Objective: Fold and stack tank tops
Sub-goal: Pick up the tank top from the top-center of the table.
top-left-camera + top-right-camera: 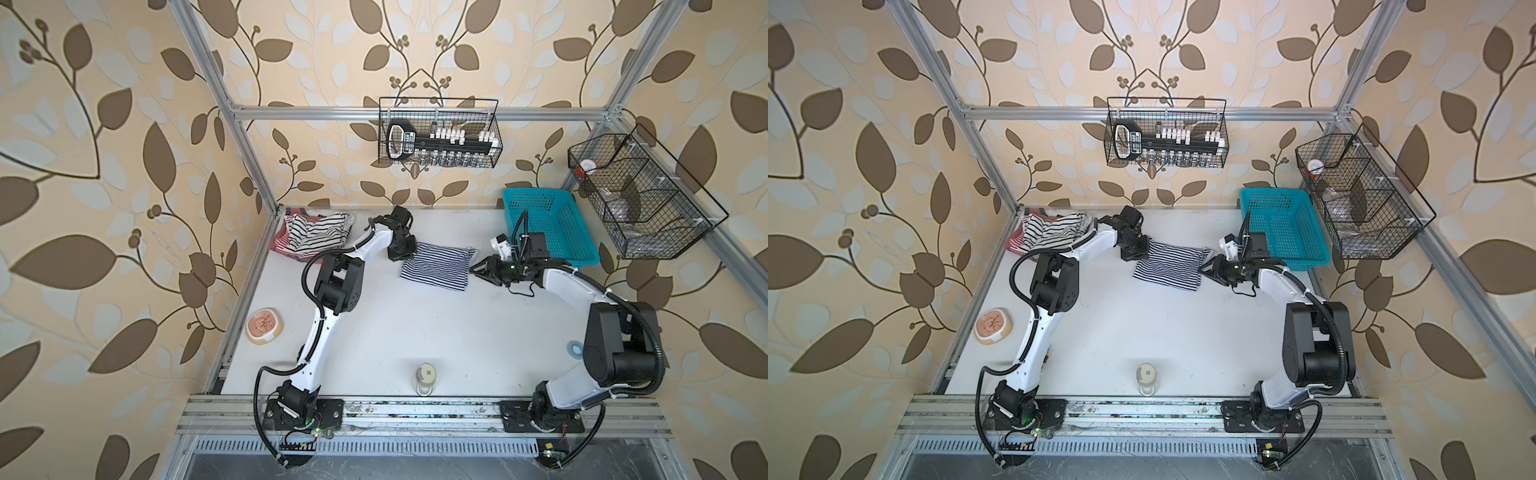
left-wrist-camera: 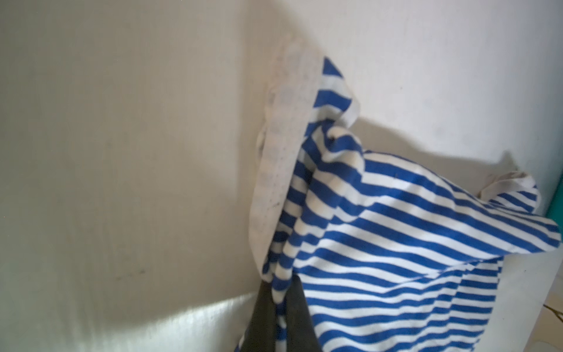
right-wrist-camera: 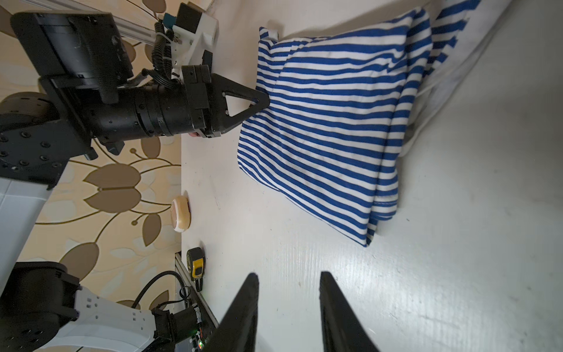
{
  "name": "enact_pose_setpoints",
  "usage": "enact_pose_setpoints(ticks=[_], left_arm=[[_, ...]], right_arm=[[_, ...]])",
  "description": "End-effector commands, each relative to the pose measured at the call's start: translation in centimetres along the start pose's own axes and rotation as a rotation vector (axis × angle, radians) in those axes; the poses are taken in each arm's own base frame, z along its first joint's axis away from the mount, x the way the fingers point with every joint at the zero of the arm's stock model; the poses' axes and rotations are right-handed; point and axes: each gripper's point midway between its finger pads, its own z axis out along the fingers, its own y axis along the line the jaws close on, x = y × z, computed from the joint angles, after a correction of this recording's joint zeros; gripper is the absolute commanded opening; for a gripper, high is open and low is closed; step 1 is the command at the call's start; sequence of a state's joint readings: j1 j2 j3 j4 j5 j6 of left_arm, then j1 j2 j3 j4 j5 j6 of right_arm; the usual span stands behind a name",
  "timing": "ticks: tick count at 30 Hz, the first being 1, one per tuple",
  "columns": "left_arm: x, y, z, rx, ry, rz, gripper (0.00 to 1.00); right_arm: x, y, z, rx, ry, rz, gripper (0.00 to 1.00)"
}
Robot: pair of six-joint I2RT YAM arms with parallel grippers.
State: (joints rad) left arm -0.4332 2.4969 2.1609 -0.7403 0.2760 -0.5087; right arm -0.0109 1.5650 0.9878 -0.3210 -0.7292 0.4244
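Your left gripper [image 3: 262, 103] is clenched on one edge of the folded navy-and-white tank top [image 1: 436, 266]. In the left wrist view, striped cloth runs between its fingers [image 2: 300, 317]. That top lies flat toward the far middle of the table [image 1: 436, 332]. Your right gripper [image 3: 289, 304] hangs just beside the top's opposite edge, jaws apart, with bare table showing between them.

The black-striped tank top [image 1: 320, 235] lies crumpled over the red-and-white tank top [image 1: 279, 245] in the far left corner, against the frame. You have a wide open stretch of table between the two arms, down to the near edge.

A bowl [image 1: 264, 326] with brownish contents sits on the left edge. A jar [image 1: 424, 378] stands at the near edge, and a blue ring [image 1: 575, 349] lies by the right arm.

The blue basket [image 1: 552, 224] fills the far right corner, just behind your right wrist, and its perforated floor shows. The rear wire basket [image 1: 438, 133] holds a black handled tool and rows of small white and metal pieces. The side wire basket [image 1: 640, 195] holds a white round item and clear plastic.
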Motion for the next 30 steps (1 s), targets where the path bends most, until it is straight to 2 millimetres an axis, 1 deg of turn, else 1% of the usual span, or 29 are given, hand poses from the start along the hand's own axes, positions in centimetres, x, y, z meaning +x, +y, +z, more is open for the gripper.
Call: enact_pose_setpoints(ticks=[1, 5, 7, 9, 12, 14, 17, 20, 25, 30], left_arm=[[6.6, 7.2, 3.3, -0.277, 0.217, -0.052, 0.0], [3.9, 7.1, -0.5, -0.278, 0.128, -0.046, 0.0], [2.4, 8.0, -2.4, -0.295, 0.091, -0.053, 0.0], [1.2, 9.6, -4.0, -0.327, 0.072, -0.064, 0.0], [-0.1, 11.9, -6.0, -0.363, 0.045, -0.085, 0.0], [-1.0, 13.0, -7.1, -0.382, 0.02, -0.1, 0.0], [-2.3, 13.6, -8.3, -0.382, -0.019, -0.103, 0.0], [-3.8, 13.5, -9.5, -0.391, -0.057, -0.084, 0.0], [-6.2, 11.6, -11.5, -0.358, -0.12, -0.045, 0.0], [-7.6, 10.4, -13.3, -0.338, -0.181, -0.018, 0.0]], right_arm=[[0.4, 0.0, -1.2, 0.0, -0.009, -0.022, 0.35], [0.4, 0.0, -1.7, -0.004, -0.02, -0.021, 0.35], [0.5, 0.1, -1.8, -0.01, -0.024, -0.022, 0.35], [0.6, 0.1, -1.7, -0.016, -0.024, -0.019, 0.35], [0.9, -0.1, -1.5, -0.022, -0.024, -0.011, 0.35], [0.9, -0.3, -1.4, -0.026, -0.025, -0.004, 0.34], [1.0, -0.5, -1.1, -0.03, -0.022, 0.002, 0.34], [1.2, -0.7, -1.0, -0.029, -0.02, 0.006, 0.34], [1.3, -1.0, -0.7, -0.03, -0.018, 0.016, 0.33], [1.2, -1.0, -0.5, -0.032, -0.018, 0.021, 0.33]])
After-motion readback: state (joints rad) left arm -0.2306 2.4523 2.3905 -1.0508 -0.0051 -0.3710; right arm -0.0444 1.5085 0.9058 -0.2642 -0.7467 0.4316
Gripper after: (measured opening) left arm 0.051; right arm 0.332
